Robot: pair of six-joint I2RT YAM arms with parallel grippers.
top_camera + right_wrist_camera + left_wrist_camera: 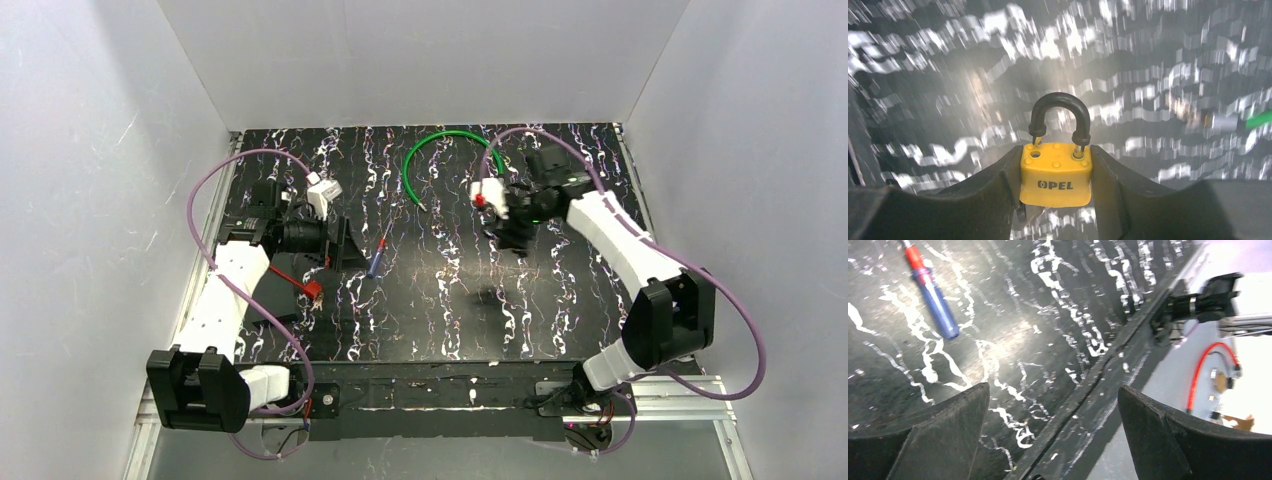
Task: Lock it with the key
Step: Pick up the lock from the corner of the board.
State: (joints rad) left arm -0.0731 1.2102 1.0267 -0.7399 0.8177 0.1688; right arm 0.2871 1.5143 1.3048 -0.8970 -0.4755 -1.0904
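Padlock point(1056, 175) clamped in right gripper point(512, 232), held above worktop point(440, 310).
Top: left gripper point(338, 243) near blue-handled screwdriver point(377, 262). Left wrist: spread wide, empty. Right wrist: yellow body pinched at both sides, one shackle point(1060, 112) leg out of its hole; likely dense, rigid, slick, so best squeezed across body.

A blue-handled screwdriver point(377, 260) lies on the black, white-veined counter point(450, 320), a red piece point(313, 290) nearby and a green cable loop point(405, 175) beyond.

Wide bare mat point(520, 300) at centre, blue screwdriver point(377, 262) just beside left hand point(345, 243), green cable point(452, 133) looped at the back
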